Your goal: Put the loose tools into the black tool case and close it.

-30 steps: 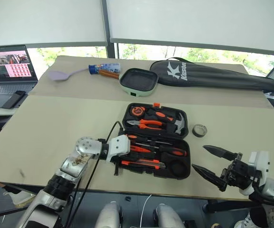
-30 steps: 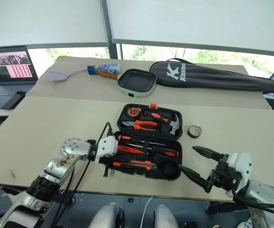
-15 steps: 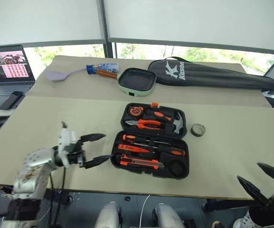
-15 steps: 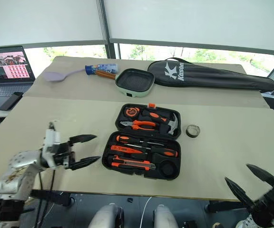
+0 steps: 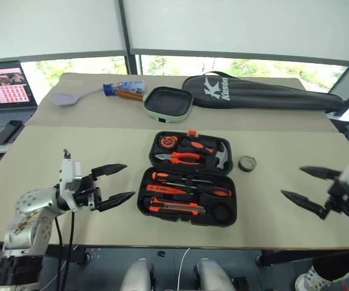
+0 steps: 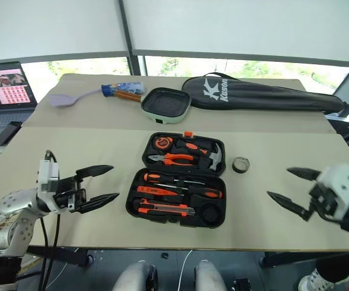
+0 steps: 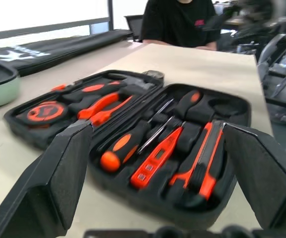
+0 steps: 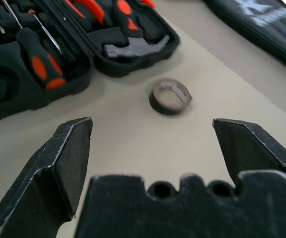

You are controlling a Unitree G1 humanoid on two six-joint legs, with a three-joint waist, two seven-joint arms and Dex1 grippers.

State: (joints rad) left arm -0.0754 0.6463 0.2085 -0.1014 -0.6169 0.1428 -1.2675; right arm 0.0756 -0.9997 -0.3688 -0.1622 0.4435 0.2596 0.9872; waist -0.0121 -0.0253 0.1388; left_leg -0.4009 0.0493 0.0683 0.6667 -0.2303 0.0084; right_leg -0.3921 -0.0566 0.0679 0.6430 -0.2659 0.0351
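The black tool case (image 5: 224, 212) lies open mid-table. Its near half holds two screwdrivers (image 5: 174, 179), a small orange tester (image 5: 162, 190) and a utility knife (image 5: 177, 209). A tape measure, pliers and a hammer (image 8: 133, 49) fill the far half. Just right of the case, a small dark tape roll (image 5: 246, 163) rests loose on the table, and it sits ahead of my right fingers (image 8: 63, 163). My left gripper (image 5: 129, 180) hovers open and empty left of the case, pointing at it. My right gripper (image 5: 291, 181) is open and empty to the right, nearer me than the tape roll.
Across the back lie a long black zippered bag (image 5: 265, 97), a green pan (image 5: 167, 104), a printed tube (image 5: 123, 88) and a purple spoon (image 5: 68, 97). A laptop (image 5: 5, 91) stands at far left. A person in black (image 7: 182, 22) sits beyond the table.
My left gripper has drawn back leftward from the case's near half and opened. My right gripper swung out to the right and low, then came back up over the right part of the table, still open.
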